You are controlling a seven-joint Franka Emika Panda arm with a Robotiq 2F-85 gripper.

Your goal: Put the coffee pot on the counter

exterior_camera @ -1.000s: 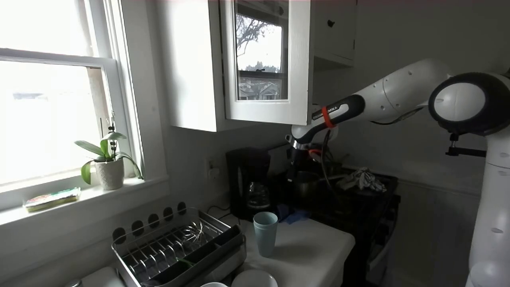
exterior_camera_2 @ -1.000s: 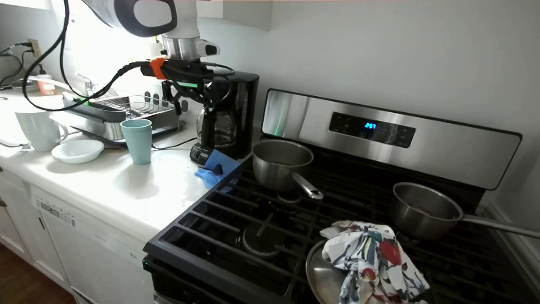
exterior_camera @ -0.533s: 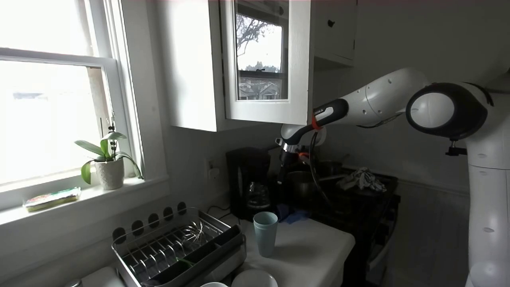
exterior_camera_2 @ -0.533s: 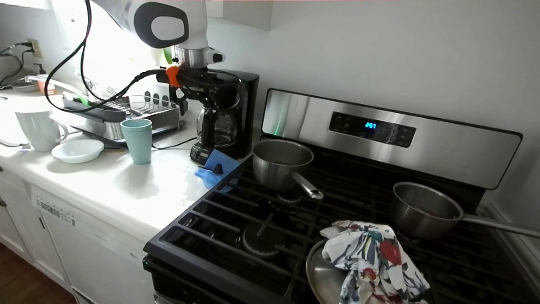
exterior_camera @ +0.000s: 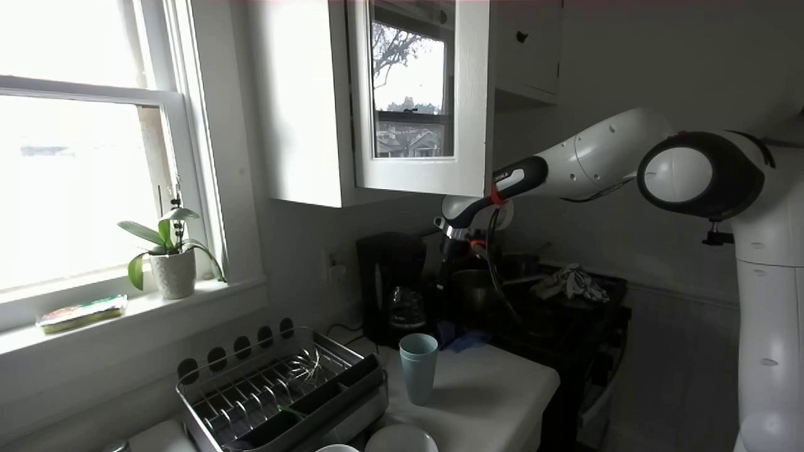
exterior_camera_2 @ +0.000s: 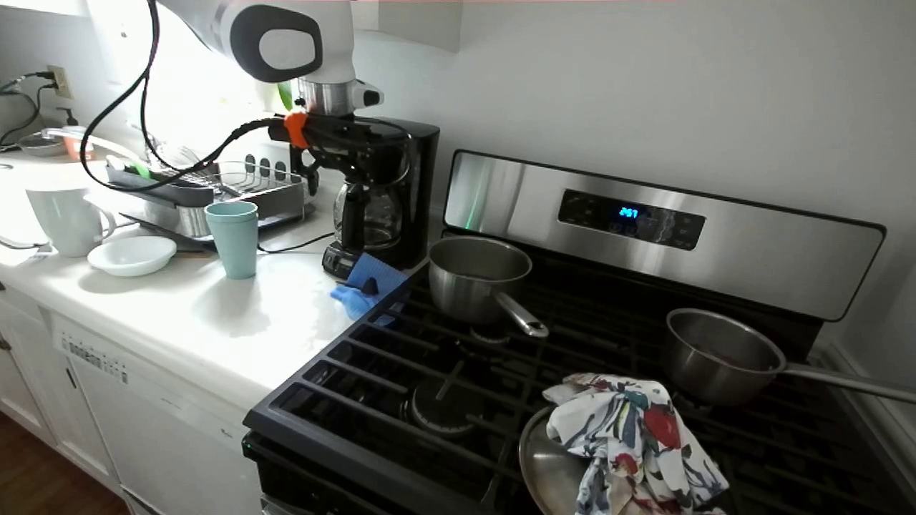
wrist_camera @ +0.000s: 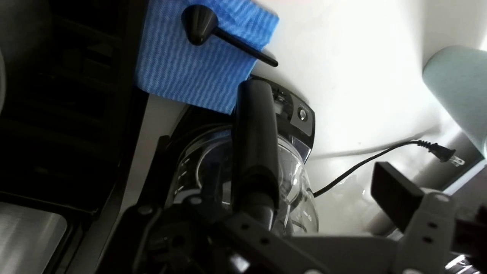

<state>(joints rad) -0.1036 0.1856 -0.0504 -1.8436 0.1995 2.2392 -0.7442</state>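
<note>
"Coffee pot [exterior_camera_2: 378, 217], one, glass, dark handle [wrist_camera: 255, 140]: where do we enter it?"

"Below the pincer [wrist_camera: 272, 156], in the black coffee machine [exterior_camera_2: 421, 182]. In the wrist view its handle shows between the fingers [wrist_camera: 395, 190]; whether level with them, we cannot tell."

"Pincer?"

"Unclenched, fingers well apart."

"Also below it?"

"We list: counter [exterior_camera_2: 286, 315], white; blue cloth [wrist_camera: 190, 74] under black scoop [wrist_camera: 199, 24]."

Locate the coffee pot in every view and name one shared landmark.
In an exterior view: coffee pot at mid-width, below mid-height; blue cloth to its lower right.
In an exterior view: coffee pot left of centre, above mid-height; blue cloth below it.
In the wrist view: coffee pot near centre, partly hidden; blue cloth above it.
Shared landmark: the blue cloth.
</note>
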